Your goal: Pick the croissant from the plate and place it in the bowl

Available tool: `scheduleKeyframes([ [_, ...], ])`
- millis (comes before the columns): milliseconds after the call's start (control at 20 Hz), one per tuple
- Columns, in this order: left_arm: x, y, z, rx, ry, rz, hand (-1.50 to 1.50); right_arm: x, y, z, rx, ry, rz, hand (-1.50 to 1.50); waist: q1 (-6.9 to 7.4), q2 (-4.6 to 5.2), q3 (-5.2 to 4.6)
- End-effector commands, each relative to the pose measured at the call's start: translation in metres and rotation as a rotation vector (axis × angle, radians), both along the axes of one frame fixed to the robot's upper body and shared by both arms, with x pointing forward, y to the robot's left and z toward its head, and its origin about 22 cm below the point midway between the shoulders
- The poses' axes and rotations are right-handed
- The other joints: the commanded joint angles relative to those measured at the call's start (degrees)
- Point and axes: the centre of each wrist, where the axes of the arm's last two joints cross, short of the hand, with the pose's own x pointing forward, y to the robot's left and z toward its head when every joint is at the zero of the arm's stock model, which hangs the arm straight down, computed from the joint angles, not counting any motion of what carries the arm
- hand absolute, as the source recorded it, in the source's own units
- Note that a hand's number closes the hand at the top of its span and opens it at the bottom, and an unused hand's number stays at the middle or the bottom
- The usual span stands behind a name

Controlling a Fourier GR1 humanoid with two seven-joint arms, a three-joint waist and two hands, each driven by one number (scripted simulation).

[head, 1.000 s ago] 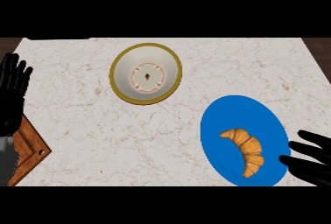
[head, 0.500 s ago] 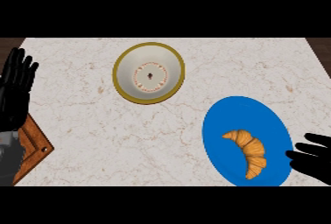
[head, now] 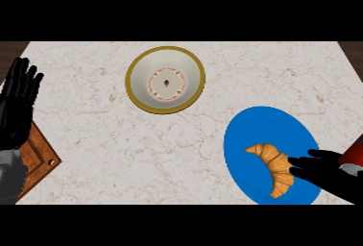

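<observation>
Here the right robot hand (head: 333, 177), holding a red and white can, nears a curved, flaky croissant (head: 273, 166) on a glossy blue plate (head: 245, 144).

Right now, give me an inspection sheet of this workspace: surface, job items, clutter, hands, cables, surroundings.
Surface: pale marbled counter, no spills seen.
Job items: croissant lies on the blue plate at lower right; the gold-rimmed bowl sits apart, up and to the left, with nothing in it.
Clutter: a wooden board pokes in at the left edge.
Hands: left hand rests open at the left edge, fingers up. Right hand is over the plate's right rim, its fingers at the croissant, not closed round it.
Cables: nothing seen.
Surroundings: dark wood beyond the counter's top corners; a red and white can in the right hand.
</observation>
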Motion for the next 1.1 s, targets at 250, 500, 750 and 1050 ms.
scheduleKeyframes([
  [250, 0.0, 0.011, 0.018, -0.008, -0.007, 0.008, 0.0, 0.021, -0.011, -0.042, -0.017, 0.017, -0.04, -1.5, -0.13, -0.07, 0.03],
  [500, 0.022, -0.003, 0.012, -0.016, 0.004, 0.02, 0.0, 0.044, 0.01, -0.07, -0.036, 0.026, -0.026, -1.5, -0.29, 0.06, 0.01],
  [750, 0.001, -0.003, 0.008, -0.004, -0.009, 0.007, 0.0, 0.044, 0.014, -0.056, 0.028, 0.022, 0.014, -1.5, -0.31, -0.08, -0.01],
  [1050, -0.005, 0.007, -0.009, -0.009, 0.005, 0.006, 0.0, 0.053, 0.013, -0.098, 0.02, 0.014, 0.039, -1.5, -0.18, -0.02, 0.0],
])
